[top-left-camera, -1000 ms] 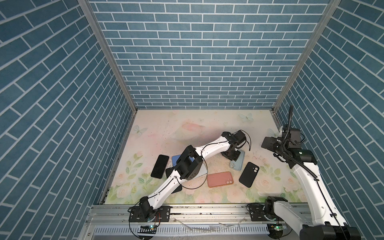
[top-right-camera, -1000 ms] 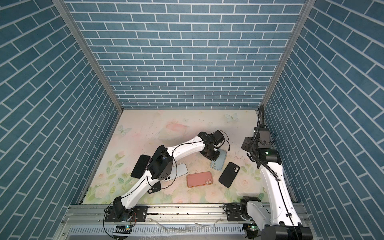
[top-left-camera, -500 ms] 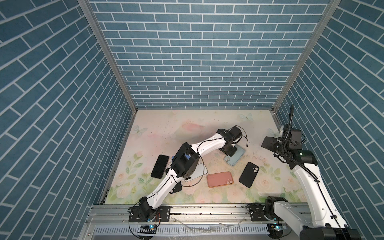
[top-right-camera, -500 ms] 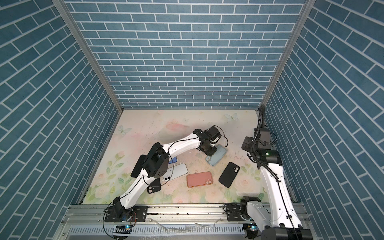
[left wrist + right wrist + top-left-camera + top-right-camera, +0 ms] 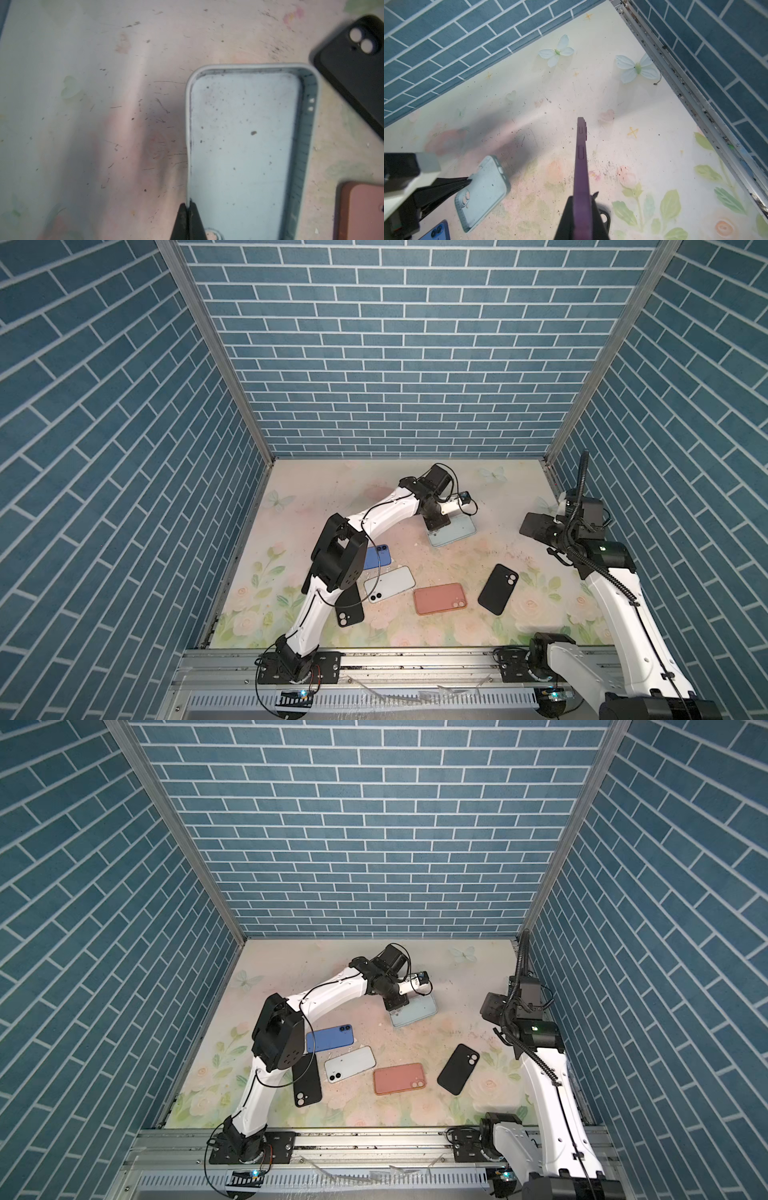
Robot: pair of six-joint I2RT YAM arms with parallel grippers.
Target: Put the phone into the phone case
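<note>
The light blue case [image 5: 245, 145] is pinched at its rim by the left fingers [image 5: 181, 224], above the worktop [image 5: 374, 485]. The purple phone [image 5: 580, 166] is gripped by the right fingers [image 5: 566, 224], well apart.

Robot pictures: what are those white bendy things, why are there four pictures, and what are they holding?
Those are two robot arms, and each one ends in a hand with two fingers. Two pictures look down from above, side by side like a pair of eyes. The other two come from a small camera on each arm's wrist.

On the flowery table lie a blue phone, a white phone, a pink one, a black one beside the left arm, and a black case.

The left hand pinches the rim of an empty light blue case. The right hand grips a purple flat thing. It shows only its edge, so I cannot tell whether it is a phone or a case.
</note>
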